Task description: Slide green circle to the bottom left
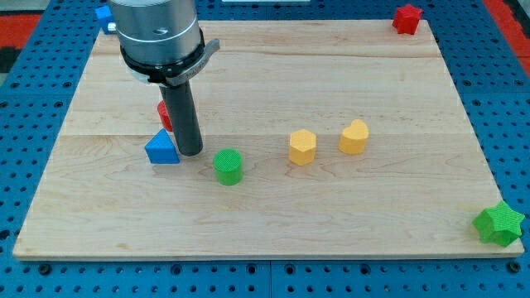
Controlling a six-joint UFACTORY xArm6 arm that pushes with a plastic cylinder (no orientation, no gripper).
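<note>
The green circle [228,166] stands on the wooden board [273,223], left of the board's middle. My tip [190,152] rests on the board just to the upper left of the green circle, a small gap apart. A blue triangle [161,148] lies right beside the tip on its left. A red block [165,113] is partly hidden behind the rod, shape unclear.
A yellow hexagon [302,147] and a yellow heart-like block [354,137] lie right of the green circle. A green star [499,223] sits at the bottom right corner, a red star [406,18] at the top right, a blue block [103,14] at the top left.
</note>
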